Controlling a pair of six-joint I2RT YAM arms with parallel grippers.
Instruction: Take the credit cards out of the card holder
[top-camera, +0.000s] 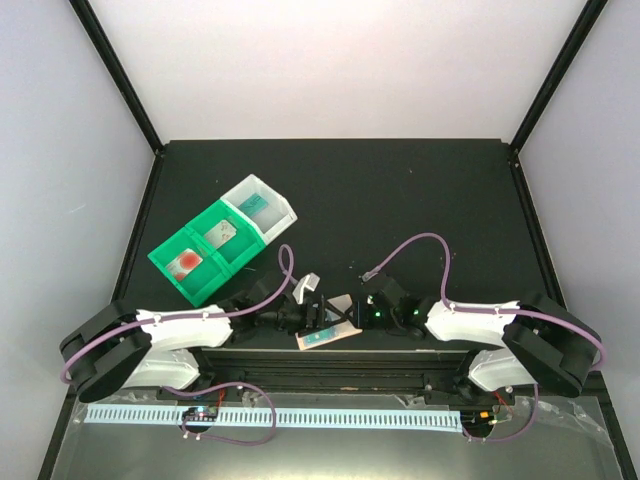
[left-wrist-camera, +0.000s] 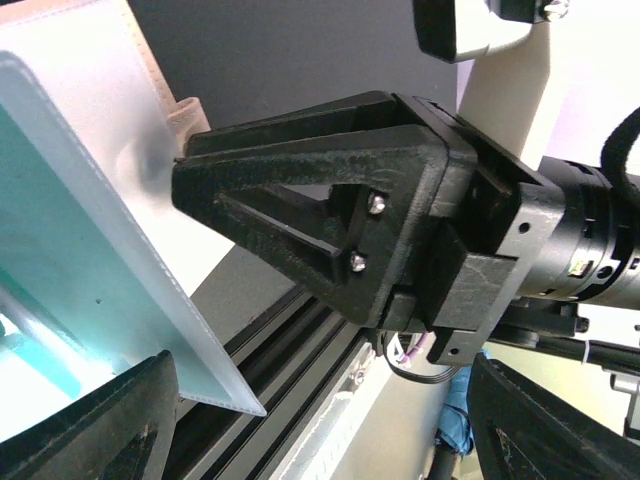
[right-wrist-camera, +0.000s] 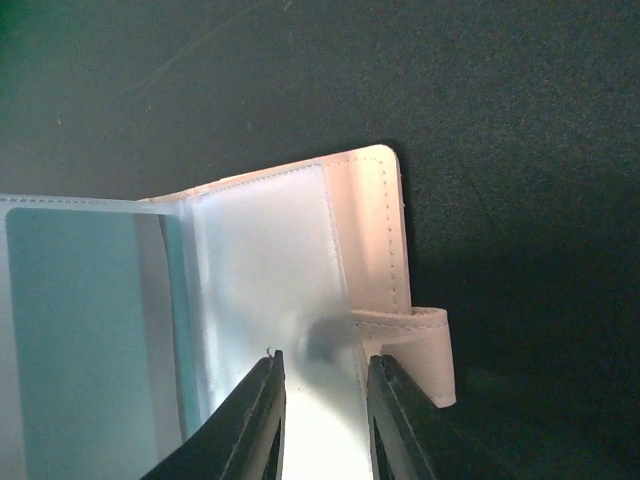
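Teal is the one to go for. One of the credit cards (right-wrist-camera: 80, 330) sits in the clear sleeve of the card holder (top-camera: 328, 332), which is at the near edge of the bench (top-camera: 420, 200), right between the two arms. Three others are already in the bins (top-camera: 200, 285), so my guess is this is the last pull, or close to it.

On the other side, the right gripper (right-wrist-camera: 320, 405) has its jaws almost together, tips on the pale inner panel next to the strap (right-wrist-camera: 420, 350). Honestly can't tell if it's pinching a leaf or just pressing the thing down. Either way that's the anchor, so I'd keep it firm and away from the sleeve.

Meanwhile the left gripper (top-camera: 316, 316) is wide open with nothing in it, and the sleeve leaf stands up beside one of its fingers. I'd bring it in at the sleeve mouth, close on card rather than plastic, then slide straight out along the sleeve. Pull crooked and the whole holder probably tags along.
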